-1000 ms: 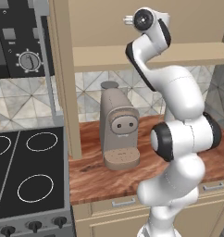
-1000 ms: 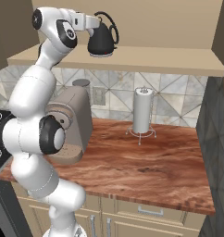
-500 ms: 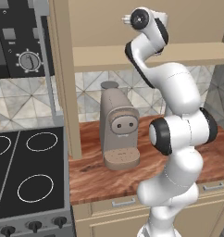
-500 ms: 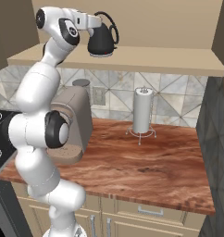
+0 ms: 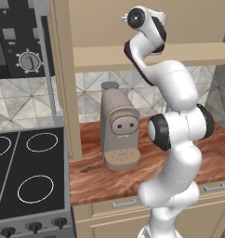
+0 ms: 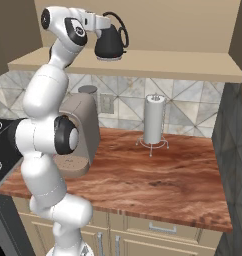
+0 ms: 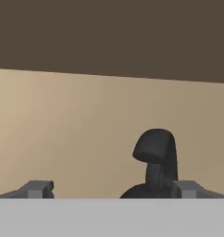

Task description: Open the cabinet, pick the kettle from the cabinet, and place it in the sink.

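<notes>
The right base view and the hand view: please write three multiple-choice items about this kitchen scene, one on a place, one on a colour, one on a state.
1. Where does the glossy black dome-shaped kettle stand?
A. on the tan inner shelf of the cabinet
B. on the reddish wood countertop
C. on the stovetop

2. What colour is the tall coffee machine?
A. red
B. taupe
C. white

3. How is the robot's hand?
A. shut on the kettle
B. open, kettle not gripped
C. shut, empty

Key:
1 A: the kettle rests on the shelf above the countertop.
2 B: its body is taupe.
3 B: the fingertips stand wide apart, with the kettle's handle between them, nearer one tip.
</notes>
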